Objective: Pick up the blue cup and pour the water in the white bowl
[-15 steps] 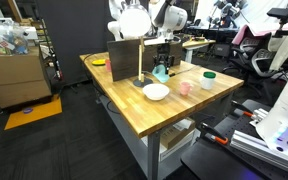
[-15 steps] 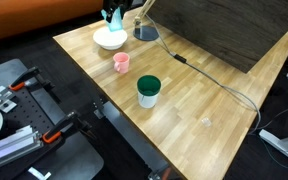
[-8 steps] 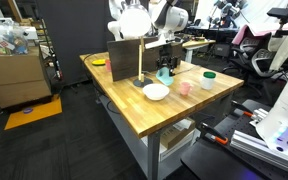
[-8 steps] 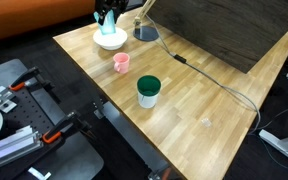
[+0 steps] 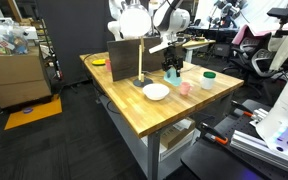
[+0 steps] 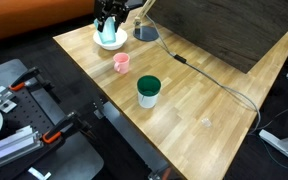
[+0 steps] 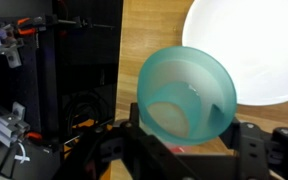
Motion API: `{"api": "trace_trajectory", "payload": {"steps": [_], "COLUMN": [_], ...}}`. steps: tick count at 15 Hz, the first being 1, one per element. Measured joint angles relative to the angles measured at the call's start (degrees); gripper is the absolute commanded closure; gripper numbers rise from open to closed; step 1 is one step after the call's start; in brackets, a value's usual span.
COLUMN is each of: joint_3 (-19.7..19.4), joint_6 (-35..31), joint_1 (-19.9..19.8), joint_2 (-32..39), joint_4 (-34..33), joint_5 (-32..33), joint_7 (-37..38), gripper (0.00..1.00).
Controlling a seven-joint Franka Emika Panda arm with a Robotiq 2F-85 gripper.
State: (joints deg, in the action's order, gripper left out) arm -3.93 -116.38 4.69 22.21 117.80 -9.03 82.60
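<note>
1. Gripper (image 5: 171, 62): I have it pinched on the blue cup (image 5: 171, 73), one finger on each side of it, from outside. In the wrist view the fingers (image 7: 252, 140) flank the cup low in the picture
2. Blue cup: teal, no handle, held clear of the table (image 5: 134, 118) and close to the bowl (image 5: 156, 92). In an exterior view the cup (image 6: 109, 36) shows in front of the bowl (image 6: 120, 45), overlapping it. The wrist view looks straight into the cup's mouth (image 7: 189, 95), and its rim overlaps the edge of the bowl (image 7: 254, 50) at upper right. I cannot tell whether water is inside, nor how far the cup is tipped
3. Bowl: white, shallow, round, resting on the table near the foot of the board (image 6: 224, 30)
4. Pink cup (image 6: 122, 62): small, upright on the table, near the bowl but apart from it
5. Green-top cup (image 6: 148, 91): white body, green top, upright, on the far side of the pink cup from the bowl and apart from both
6. Board: dark panel standing on the table behind the bowl; in both exterior views
7. Grey disc (image 6: 146, 33): flat on the table just beside the bowl, at the board's corner
8. Cable (image 6: 219, 85): lies across the table along the board's foot
9. Table: wooden top, carrying all of the above
</note>
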Motion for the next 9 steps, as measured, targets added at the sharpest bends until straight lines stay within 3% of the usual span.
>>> {"api": "trace_trajectory", "payload": {"steps": [9], "joint_3": [0.1], "joint_6": [6.6], "joint_1": [0.0], "joint_2": [3.3], "joint_4": [-8.4], "joint_5": [3.6], "joint_7": [0.9], "gripper": [0.52]}}
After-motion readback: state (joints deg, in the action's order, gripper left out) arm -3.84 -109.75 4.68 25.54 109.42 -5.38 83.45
